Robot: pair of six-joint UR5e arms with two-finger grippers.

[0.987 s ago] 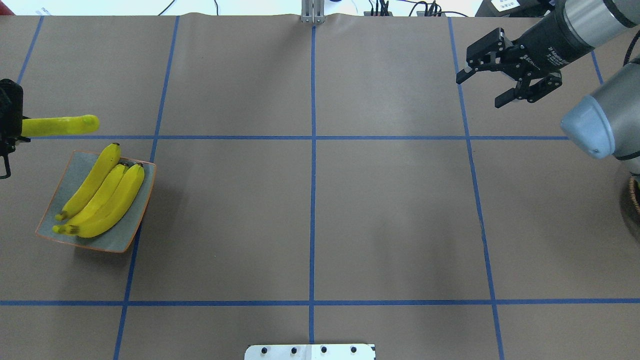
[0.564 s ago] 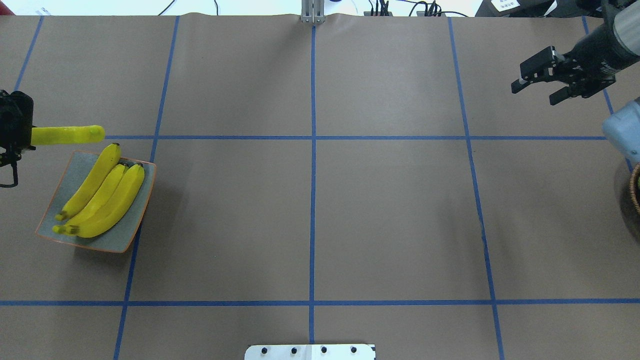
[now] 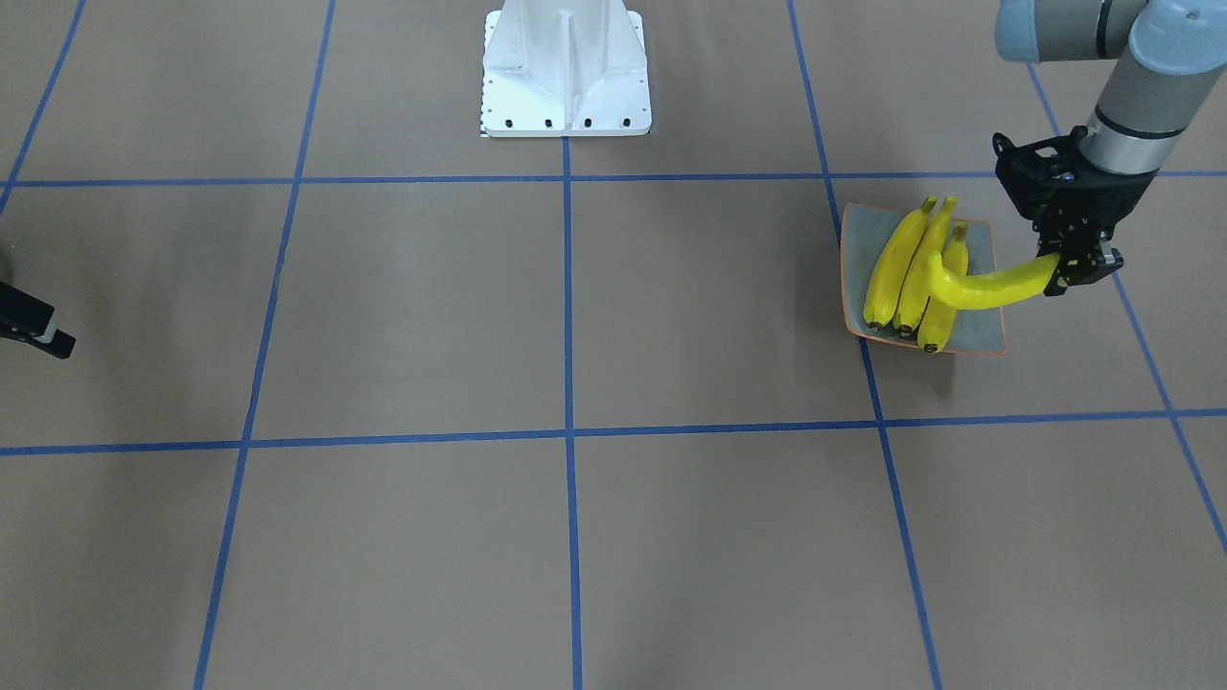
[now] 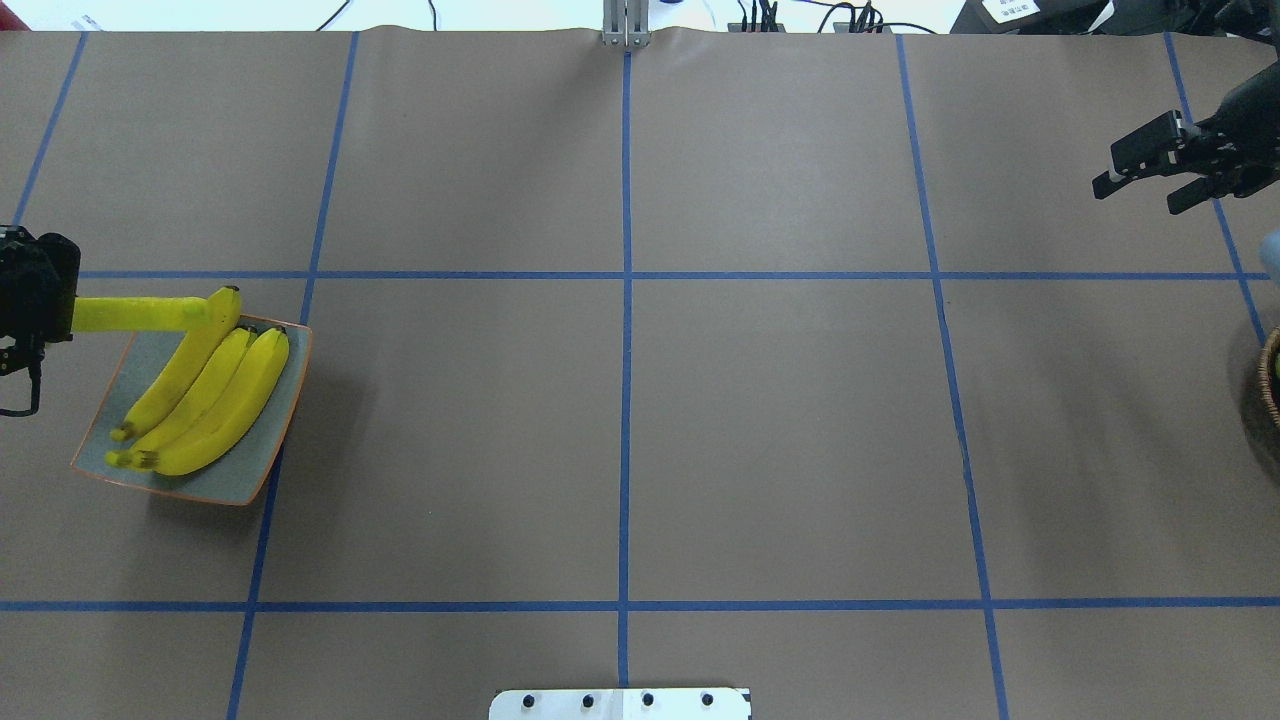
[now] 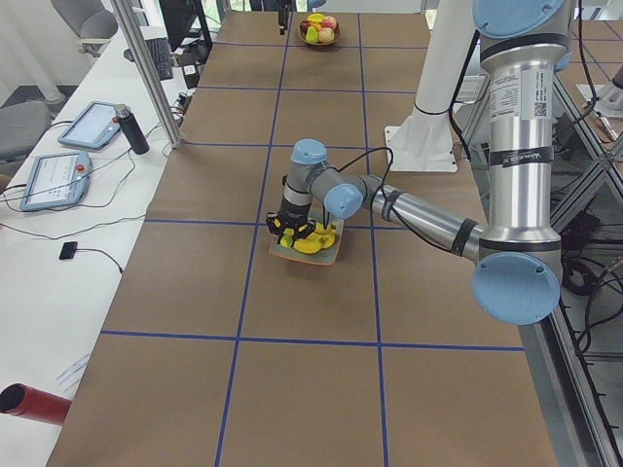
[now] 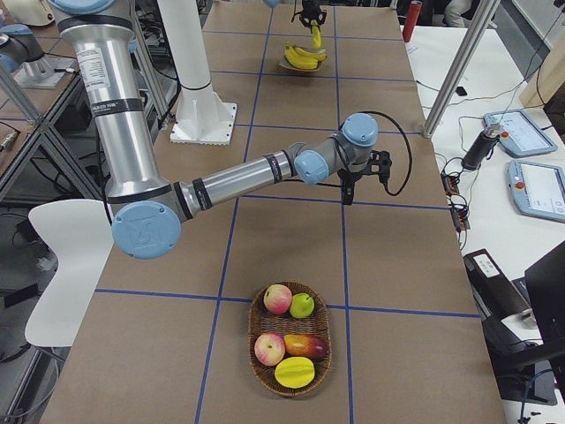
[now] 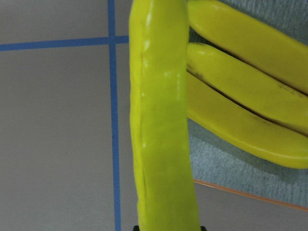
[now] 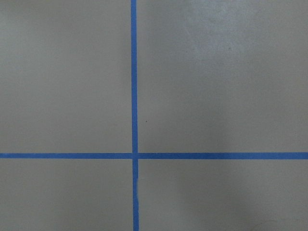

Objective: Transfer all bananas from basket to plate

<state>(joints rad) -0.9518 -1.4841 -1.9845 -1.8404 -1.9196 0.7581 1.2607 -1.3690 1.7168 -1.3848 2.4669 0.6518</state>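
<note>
Bananas (image 4: 200, 395), three of them, lie side by side on the plate (image 4: 235, 485), which sits at the robot's left end of the table (image 4: 640, 450). A fourth banana (image 4: 140, 314) is pinched at one end by the left gripper (image 3: 1064, 273). It sticks out level, and its free end reaches over the plate's far corner and crosses the tip of the outermost banana there. Whether the two touch cannot be told.

Brown paper marked off with blue tape lines (image 4: 625, 400) covers the table. A white arm mount (image 3: 566, 72) stands at the robot's edge. At the opposite end sits a woven basket (image 4: 1266, 385) holding red-and-yellow round fruit, a green one and a yellow one. Nothing lies between plate and basket.

The left arm stretches low along the table, and its wrist turns down so that the gripper hangs just beside the plate's outer edge. The right arm reaches out over bare paper, well apart from the basket. The right gripper (image 4: 1138, 196) has its fingers spread and holds nothing, and its camera looks straight down on a crossing of tape.
</note>
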